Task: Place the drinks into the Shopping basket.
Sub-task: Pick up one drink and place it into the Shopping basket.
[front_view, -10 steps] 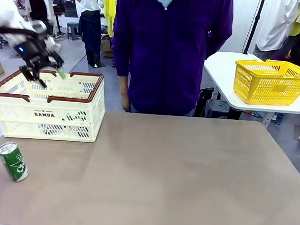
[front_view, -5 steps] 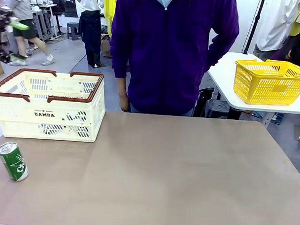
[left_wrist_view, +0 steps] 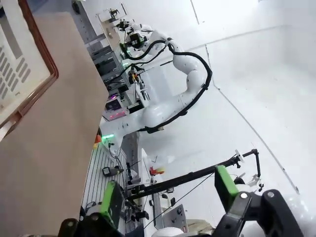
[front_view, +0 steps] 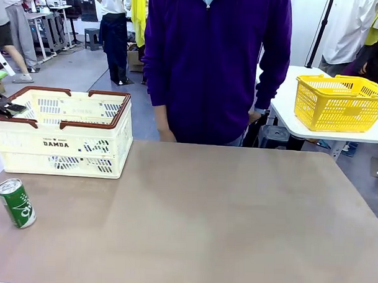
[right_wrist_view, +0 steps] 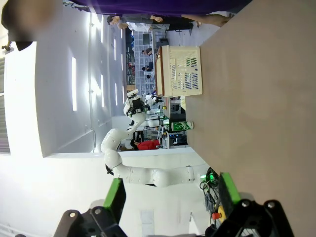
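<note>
**Green drink can and slotted crate at the left of the table**

Green drink can (front_view: 16, 202) stands in the lower left of the front view, a slim cylinder with a silver top and white lettering on glossy green, leaning slightly on the matte grey-brown table (front_view: 236, 217). It is outside the Shopping basket (front_view: 62, 134), which sits just behind it in the left middle of the frame. The basket is a rectangular cream-white plastic crate with slotted walls, a dark brown rim and "DAMDA" printed on its near side; what lies inside cannot be told.

Left gripper (front_view: 4, 104) shows at the far left edge of the front view, by the basket's left rim, partly cut off by the frame. In the left wrist view the left gripper's (left_wrist_view: 170, 197) two green-padded fingers stand wide apart with nothing between them; a corner of the basket's brown rim (left_wrist_view: 37, 59) appears in the upper left.

Right gripper (right_wrist_view: 170, 195) in its own wrist view likewise has its fingers spread and empty. Beyond it the can (right_wrist_view: 181, 126) and the crate (right_wrist_view: 181, 70) appear small and sideways at the table's edge.

A person in a purple top (front_view: 213, 61) stands at the far side of the table. A bright yellow mesh basket (front_view: 339, 102) rests on a white side table at the upper right.
</note>
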`<state>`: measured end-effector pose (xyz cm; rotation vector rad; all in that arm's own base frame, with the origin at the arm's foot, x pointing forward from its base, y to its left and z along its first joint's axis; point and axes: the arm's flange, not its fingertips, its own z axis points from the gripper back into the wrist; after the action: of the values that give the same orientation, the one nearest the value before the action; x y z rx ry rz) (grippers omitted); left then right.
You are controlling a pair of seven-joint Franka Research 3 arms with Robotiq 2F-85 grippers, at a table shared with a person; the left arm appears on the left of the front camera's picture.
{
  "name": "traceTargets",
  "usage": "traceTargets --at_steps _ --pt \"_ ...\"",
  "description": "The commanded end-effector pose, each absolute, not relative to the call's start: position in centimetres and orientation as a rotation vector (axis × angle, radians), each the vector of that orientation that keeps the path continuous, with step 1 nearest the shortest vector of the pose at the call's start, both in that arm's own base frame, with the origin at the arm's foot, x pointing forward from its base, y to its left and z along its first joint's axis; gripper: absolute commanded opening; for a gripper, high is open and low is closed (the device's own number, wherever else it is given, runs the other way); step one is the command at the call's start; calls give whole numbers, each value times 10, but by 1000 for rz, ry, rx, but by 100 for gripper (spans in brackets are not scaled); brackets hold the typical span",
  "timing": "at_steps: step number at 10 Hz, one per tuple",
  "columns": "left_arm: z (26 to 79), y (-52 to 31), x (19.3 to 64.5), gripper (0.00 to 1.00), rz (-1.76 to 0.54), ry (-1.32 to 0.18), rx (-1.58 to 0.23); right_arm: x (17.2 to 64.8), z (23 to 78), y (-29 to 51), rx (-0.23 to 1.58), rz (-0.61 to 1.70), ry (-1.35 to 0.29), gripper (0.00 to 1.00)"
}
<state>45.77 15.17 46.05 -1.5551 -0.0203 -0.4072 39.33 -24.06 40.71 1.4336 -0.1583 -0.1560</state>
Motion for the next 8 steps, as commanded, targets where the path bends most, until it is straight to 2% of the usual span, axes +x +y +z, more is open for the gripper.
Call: traceTargets --at_steps 1,8 --pt "489 160 453 100 -385 -24 -1535 393 413 -241 1430 -164 -136 100" --pt "489 160 453 100 -385 -24 -1535 393 413 -241 1430 -164 -136 100"
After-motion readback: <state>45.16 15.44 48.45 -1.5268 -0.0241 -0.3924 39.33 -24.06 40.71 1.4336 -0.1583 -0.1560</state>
